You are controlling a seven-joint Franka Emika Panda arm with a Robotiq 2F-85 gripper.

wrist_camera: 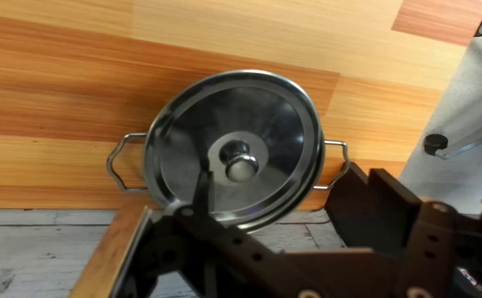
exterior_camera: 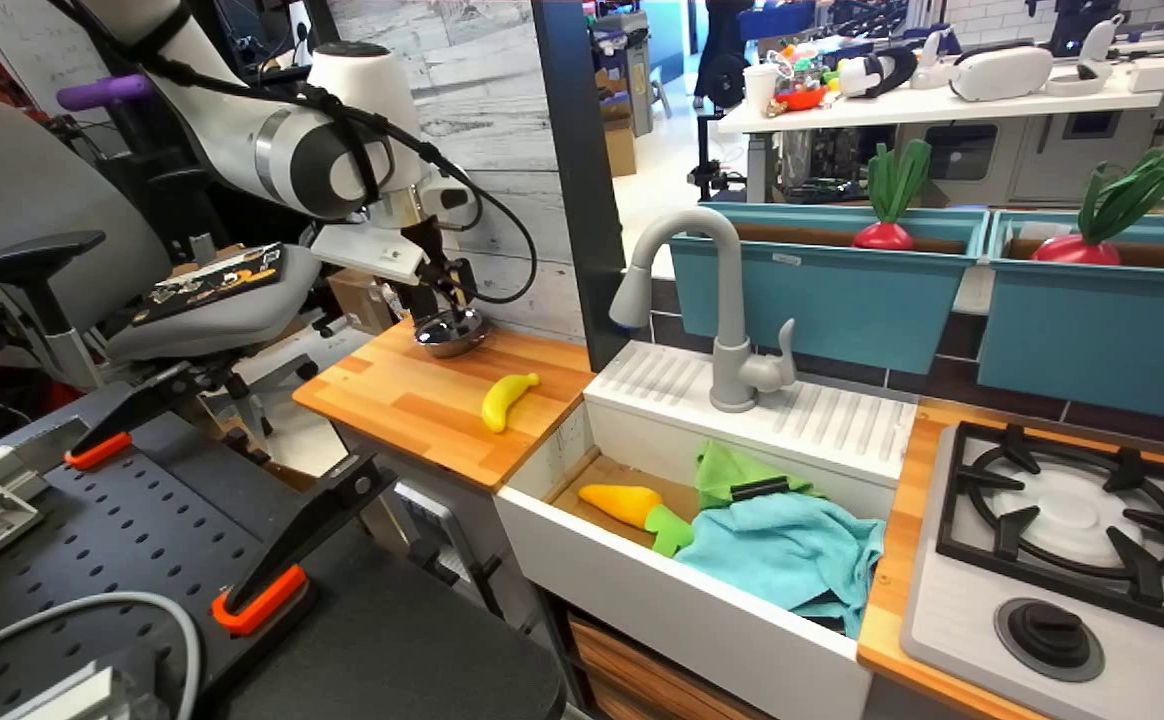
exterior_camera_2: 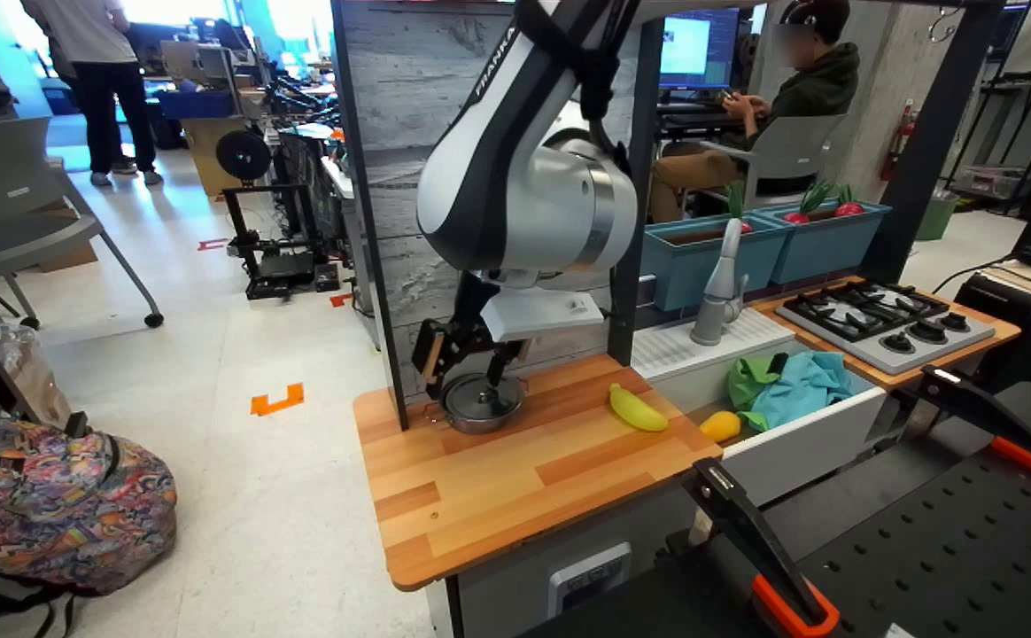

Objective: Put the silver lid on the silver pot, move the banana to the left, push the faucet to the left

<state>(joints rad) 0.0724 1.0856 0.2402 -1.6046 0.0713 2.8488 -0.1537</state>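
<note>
The silver pot [exterior_camera_2: 482, 427] stands near the back of the wooden counter, close to the wall panel. The silver lid [wrist_camera: 261, 103] lies on top of it, knob [wrist_camera: 241, 165] up; its edge looks slightly offset from the pot rim at lower right in the wrist view. My gripper [exterior_camera_2: 467, 370] is just above the lid with its fingers apart, nothing held between them. It also shows in the wrist view [wrist_camera: 284, 178], fingers spread. The yellow banana [exterior_camera: 507, 402] lies on the counter near the sink, also seen in an exterior view [exterior_camera_2: 637, 409]. The grey faucet [exterior_camera: 729, 290] stands upright behind the sink.
The white sink [exterior_camera: 682, 630] holds a yellow toy vegetable [exterior_camera: 622, 503], a green cloth [exterior_camera: 732, 470] and a blue towel [exterior_camera: 782, 545]. A stove [exterior_camera: 962, 600] stands beyond the sink. Teal planters [exterior_camera: 822, 300] hang behind the faucet. The wall panel [exterior_camera: 502, 220] is close behind the gripper.
</note>
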